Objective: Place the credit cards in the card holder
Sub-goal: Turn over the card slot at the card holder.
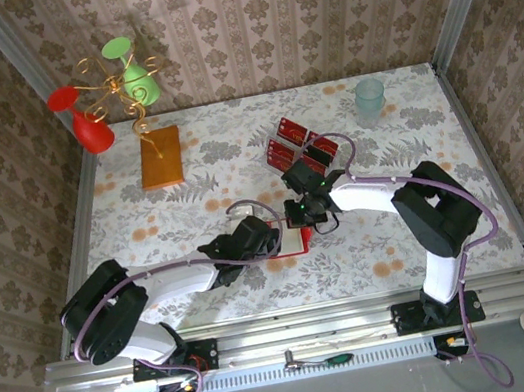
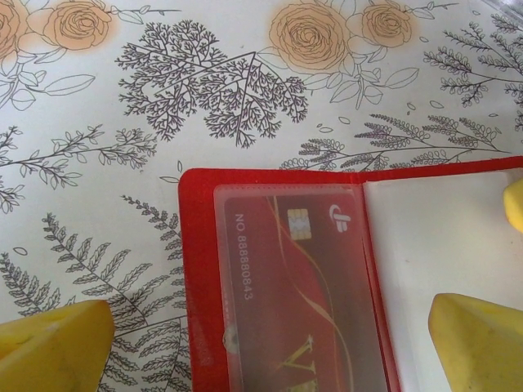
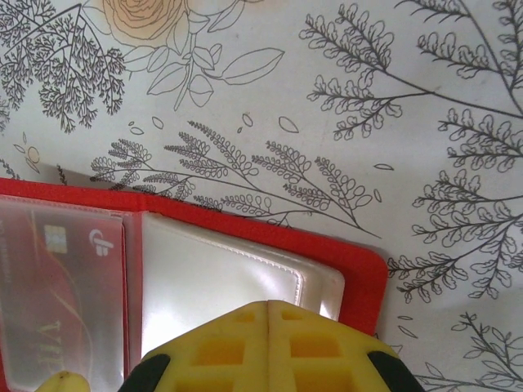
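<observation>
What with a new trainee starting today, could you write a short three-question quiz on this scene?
1. True or false: the card holder lies folded shut on the table.
2. Pick one. The left end effector over the holder is: A open; B shut on the holder; C shut on nothing.
3. Short answer: how many credit cards sit in the holder's clear pockets, and in which half as the left wrist view shows it?
Key: 1 false, it lies open. 2 A. 3 One, in the left half; the right pocket looks empty.
</observation>
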